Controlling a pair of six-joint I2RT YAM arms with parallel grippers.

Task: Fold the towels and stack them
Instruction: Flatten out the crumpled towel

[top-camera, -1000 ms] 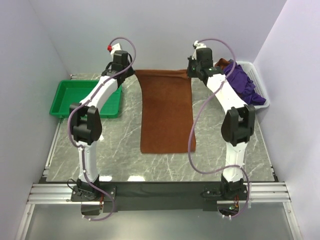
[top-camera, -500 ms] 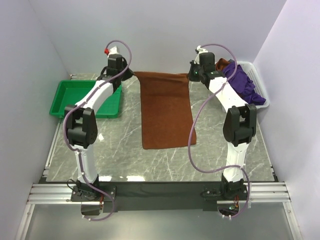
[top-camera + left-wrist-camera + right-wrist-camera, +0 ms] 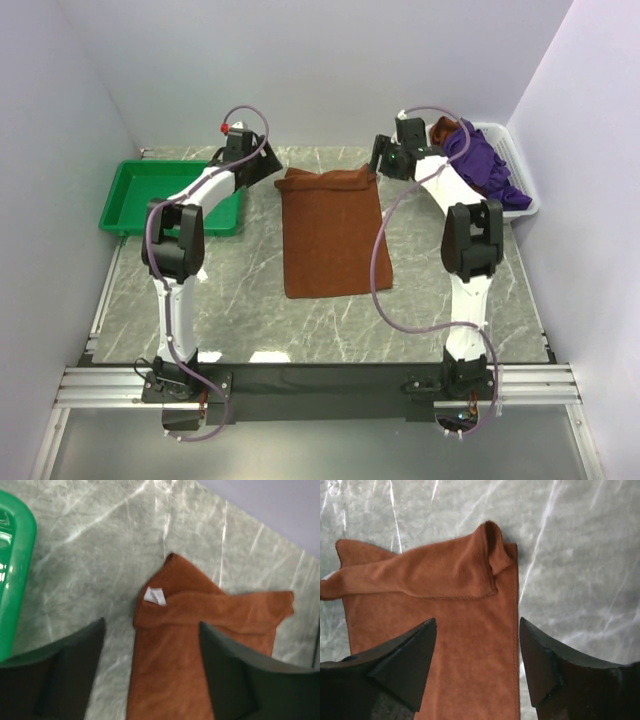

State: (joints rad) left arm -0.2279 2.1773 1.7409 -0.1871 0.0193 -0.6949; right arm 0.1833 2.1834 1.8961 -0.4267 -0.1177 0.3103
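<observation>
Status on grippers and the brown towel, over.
Left gripper open, right gripper open, both over far corners. Brown towel flat on table, far edge flopped back. Nothing on it.

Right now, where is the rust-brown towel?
Top view: the rust-brown towel lies centred on the table, between the green tray on the left and the basket of purple towels on the right.

A rust-brown plush towel (image 3: 333, 240) lies flat at the centre of the grey marble-patterned bench (image 3: 230, 290), its far edge bunched over. The left claw (image 3: 264, 170) and right claw (image 3: 380, 158) are just beside its far corners. A green plastic tray (image 3: 140, 200) stands at left; deep purple towels (image 3: 487, 165) fill a white plastic basket (image 3: 512, 150) at right.
</observation>
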